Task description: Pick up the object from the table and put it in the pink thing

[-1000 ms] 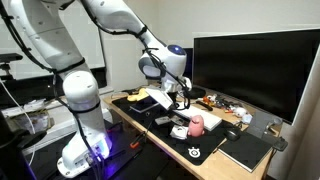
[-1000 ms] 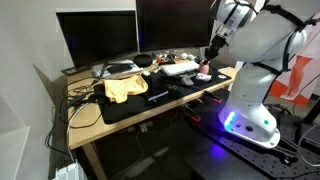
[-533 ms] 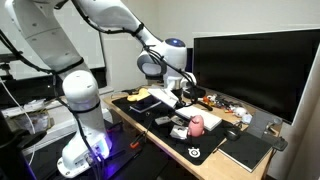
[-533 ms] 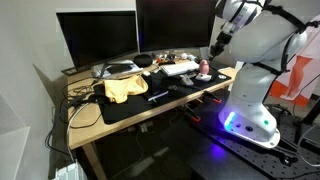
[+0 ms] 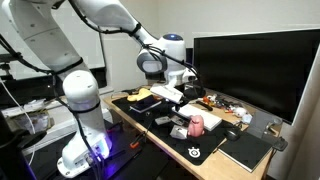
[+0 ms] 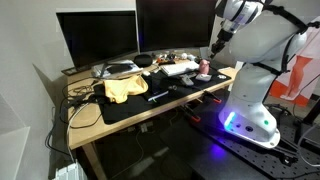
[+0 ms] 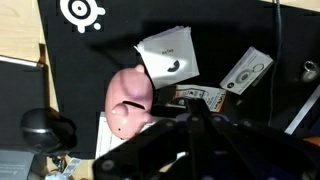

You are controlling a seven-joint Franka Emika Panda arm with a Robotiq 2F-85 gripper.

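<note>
The pink thing (image 7: 128, 100) is a pink piggy bank standing on the black desk mat; it also shows in both exterior views (image 5: 197, 124) (image 6: 204, 68). My gripper (image 7: 192, 108) hangs above the mat just beside the pink thing, over a small orange-and-white card (image 7: 203, 97). Its dark fingers look closed together, and I cannot make out anything held between them. In the exterior views the gripper (image 5: 186, 88) (image 6: 211, 48) is well above the desk, short of the pink thing.
Two white packets (image 7: 168, 57) (image 7: 245, 70) lie on the mat near the pink thing, with a black round object (image 7: 45, 128) beside it. A yellow cloth (image 6: 122, 88), cables, monitors (image 5: 250, 70) at the back and a dark notebook (image 5: 245, 150) crowd the desk.
My gripper has risen from close to the desk clutter and moved slightly toward the monitors. The pink thing has not moved.
</note>
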